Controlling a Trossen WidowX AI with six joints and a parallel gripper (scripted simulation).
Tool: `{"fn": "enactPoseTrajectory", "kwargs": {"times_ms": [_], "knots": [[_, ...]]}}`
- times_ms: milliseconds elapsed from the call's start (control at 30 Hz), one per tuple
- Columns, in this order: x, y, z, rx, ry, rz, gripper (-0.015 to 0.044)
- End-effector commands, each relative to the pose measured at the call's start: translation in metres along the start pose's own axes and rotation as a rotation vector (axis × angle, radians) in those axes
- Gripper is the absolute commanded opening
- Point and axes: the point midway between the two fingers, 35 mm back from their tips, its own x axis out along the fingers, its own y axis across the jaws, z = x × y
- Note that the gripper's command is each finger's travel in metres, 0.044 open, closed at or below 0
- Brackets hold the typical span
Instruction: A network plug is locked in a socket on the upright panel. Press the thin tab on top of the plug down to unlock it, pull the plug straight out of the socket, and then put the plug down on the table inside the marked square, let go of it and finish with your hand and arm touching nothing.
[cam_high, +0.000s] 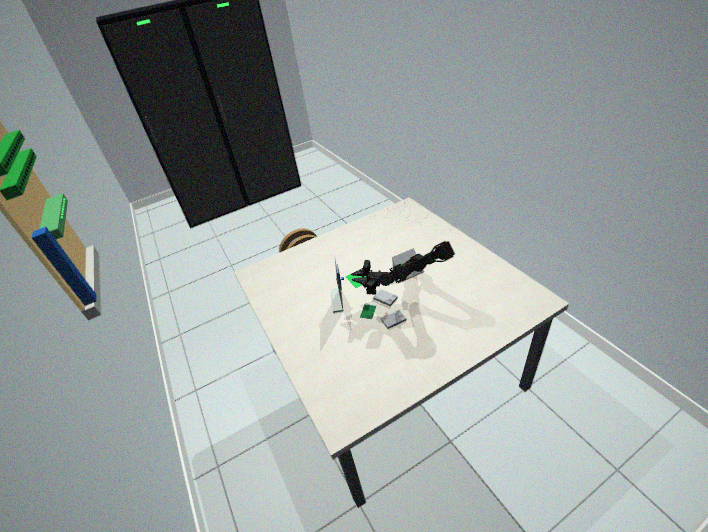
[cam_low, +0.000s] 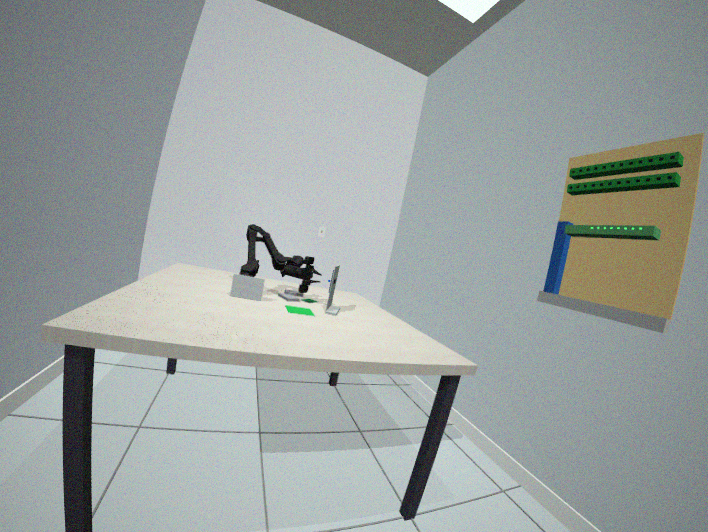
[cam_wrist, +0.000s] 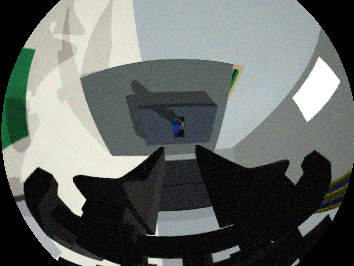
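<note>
The small blue plug (cam_high: 342, 278) (cam_low: 329, 280) (cam_wrist: 176, 126) sits in the dark opening of the socket block (cam_wrist: 202, 125) on the grey upright panel (cam_low: 333, 291) (cam_wrist: 102, 100). Its tab is too small to make out. My gripper (cam_high: 350, 276) (cam_low: 319, 278) (cam_wrist: 180, 149) is partly open, with nothing between its fingers. It points at the panel, and its fingertips stand a short way in front of the plug, apart from it. A bright green square (cam_high: 356, 283) (cam_low: 299, 310) lies flat on the table, partly hidden by the gripper in the top view.
A dark green square (cam_high: 368, 311) (cam_low: 309, 300) (cam_wrist: 17, 75) lies on the other side of the gripper. Two flat grey slabs (cam_high: 385, 297) (cam_high: 393, 319) lie near it. A grey box (cam_high: 404, 259) (cam_low: 247, 287) stands beside the arm's base. The panel's foot (cam_high: 337, 303) rests on the table.
</note>
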Motion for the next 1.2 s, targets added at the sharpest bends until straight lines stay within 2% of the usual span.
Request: {"fn": "enactPoseTrajectory", "kwargs": {"times_ms": [0,1167], "knots": [[0.005,0.000,0.002,-0.003,-0.003,0.002,0.0156],[0.045,0.001,0.012,-0.003,-0.004,0.001,0.0156]]}}
